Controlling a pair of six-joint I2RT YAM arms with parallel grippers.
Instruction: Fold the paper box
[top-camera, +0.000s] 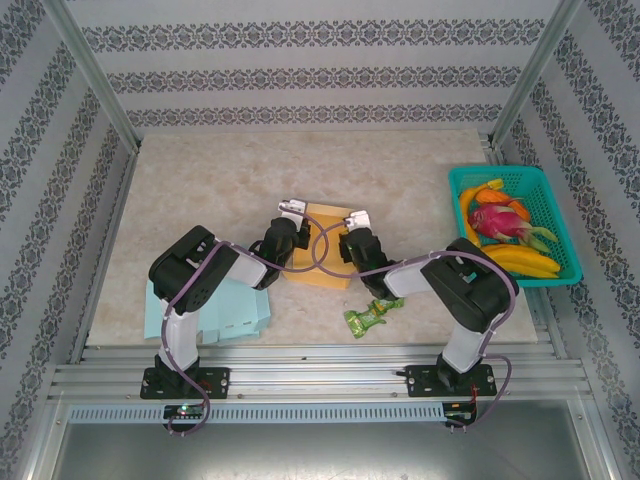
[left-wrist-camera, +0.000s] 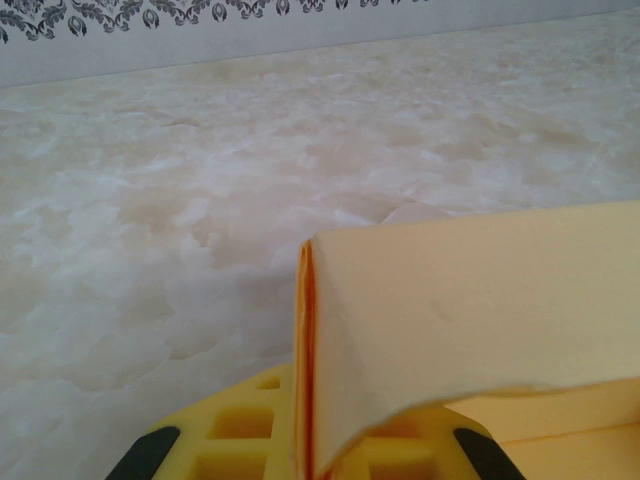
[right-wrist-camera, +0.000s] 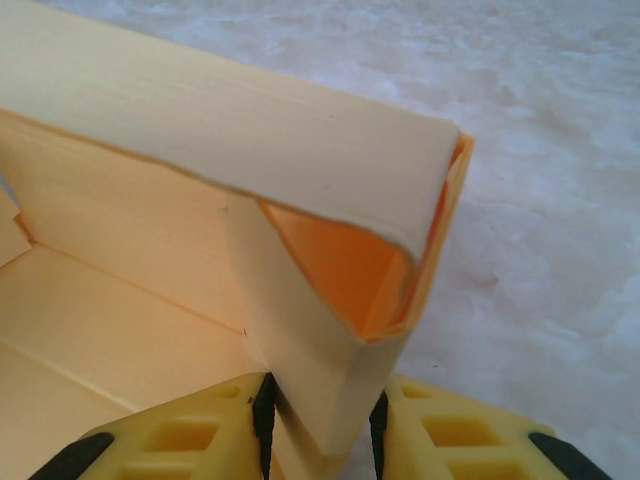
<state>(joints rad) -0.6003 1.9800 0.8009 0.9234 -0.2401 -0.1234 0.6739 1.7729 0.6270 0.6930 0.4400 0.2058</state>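
The paper box (top-camera: 330, 272) is a yellow-orange card sheet, partly folded, at the middle of the table. My left gripper (top-camera: 293, 232) is at its left side and my right gripper (top-camera: 351, 238) at its right side. In the left wrist view the left gripper (left-wrist-camera: 310, 452) is shut on a doubled-over wall of the paper box (left-wrist-camera: 480, 300), which stands upright between the yellow fingers. In the right wrist view the right gripper (right-wrist-camera: 320, 425) is part open around a folded corner wall of the paper box (right-wrist-camera: 200, 130).
A teal basket (top-camera: 462, 178) with bananas and a dragon fruit stands at the right edge. A green wrapper (top-camera: 368, 318) lies near the right arm. Light blue sheets (top-camera: 235, 310) lie by the left arm's base. Metal frame posts stand at the back corners.
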